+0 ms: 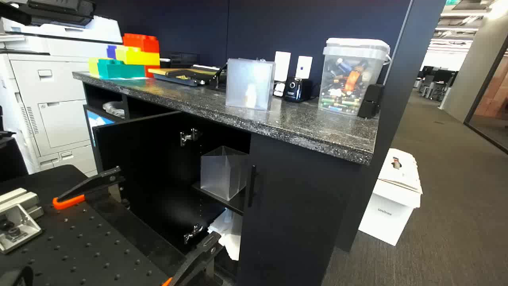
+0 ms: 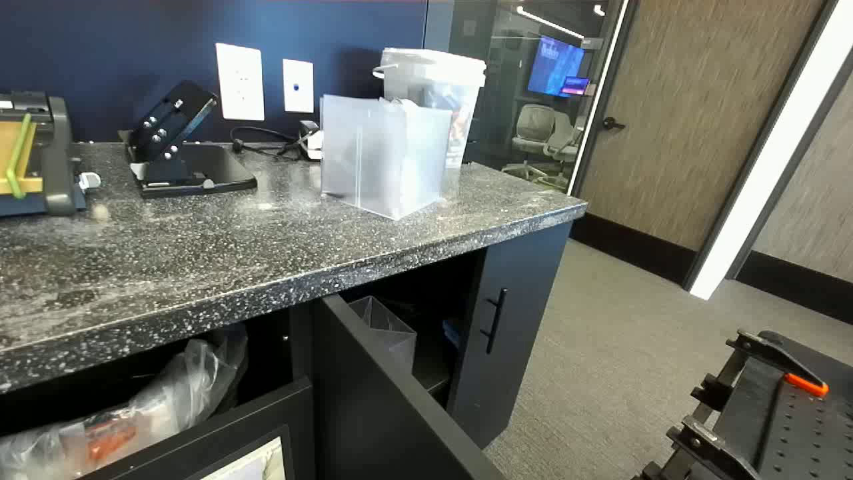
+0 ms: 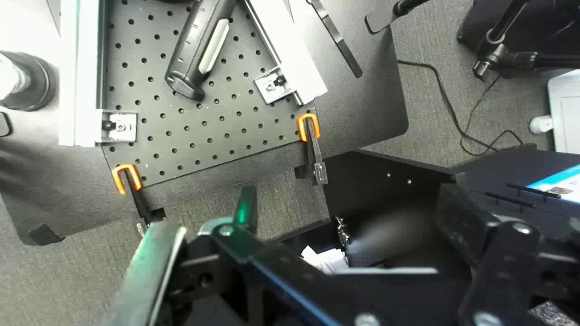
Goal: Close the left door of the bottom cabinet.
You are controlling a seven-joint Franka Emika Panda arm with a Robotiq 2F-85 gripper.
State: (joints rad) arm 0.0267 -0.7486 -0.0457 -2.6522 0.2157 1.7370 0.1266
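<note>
In an exterior view the printer (image 1: 59, 119) stands at nine o'clock, and the bench (image 1: 45, 176) spreads below it toward eight, clamps (image 1: 98, 181) on its edge. The blocks (image 1: 129, 57) sit at ten o'clock on top of the cabinet (image 1: 278, 132). Beside the bench, at eight o'clock, the left door (image 1: 147, 174) stands swung open, inner face showing, hinges (image 1: 185, 138) along its three o'clock edge. Near the middle, toward seven, a box (image 1: 222, 174) rests on a shelf (image 1: 235, 205) inside; another box (image 1: 249, 84) stands on top at twelve. The right door (image 1: 293, 206) is closed at five o'clock, the tub (image 1: 353, 79) sits at two and the carton (image 1: 387, 212) stands on the floor (image 1: 436, 238) at four. In an exterior view the left door (image 2: 360, 400) juts out at six o'clock. In the wrist view the jaws are released, their fingers (image 3: 247, 206) wide apart, one between seven and eight o'clock, one between three and four; part of the left door shows between them, but whether they touch it I cannot tell.
</note>
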